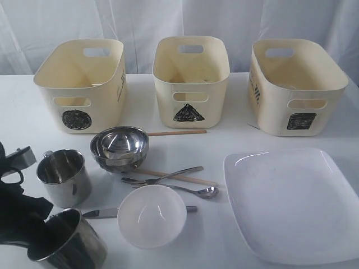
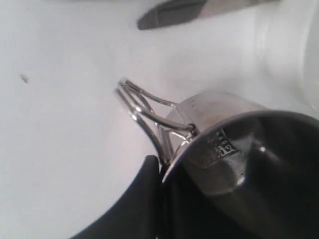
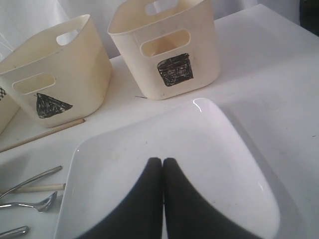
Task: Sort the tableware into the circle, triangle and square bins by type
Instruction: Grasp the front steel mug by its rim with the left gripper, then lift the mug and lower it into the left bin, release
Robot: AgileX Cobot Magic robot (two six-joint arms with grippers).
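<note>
At the table's front left, my left gripper (image 2: pixel 162 167) is shut on the rim of a steel mug (image 2: pixel 239 149) beside its wire handle. The exterior view shows that mug (image 1: pixel 70 241) tilted. A second steel mug (image 1: pixel 63 176) stands upright behind it. A steel bowl (image 1: pixel 119 147), a white bowl (image 1: pixel 151 216), fork (image 1: pixel 168 175), spoon (image 1: pixel 196 191), knife (image 1: pixel 101 213) and two chopsticks (image 1: pixel 176 133) lie mid-table. My right gripper (image 3: pixel 163 162) is shut and empty above the large white plate (image 3: pixel 199 149). The circle bin (image 1: pixel 81 84), triangle bin (image 1: pixel 190 78) and square bin (image 1: pixel 297 84) line the back.
The knife and the white bowl's wall (image 2: pixel 299 50) lie close to the held mug. White curtains hang behind the bins. The plate (image 1: pixel 294 204) reaches to the table's front right edge.
</note>
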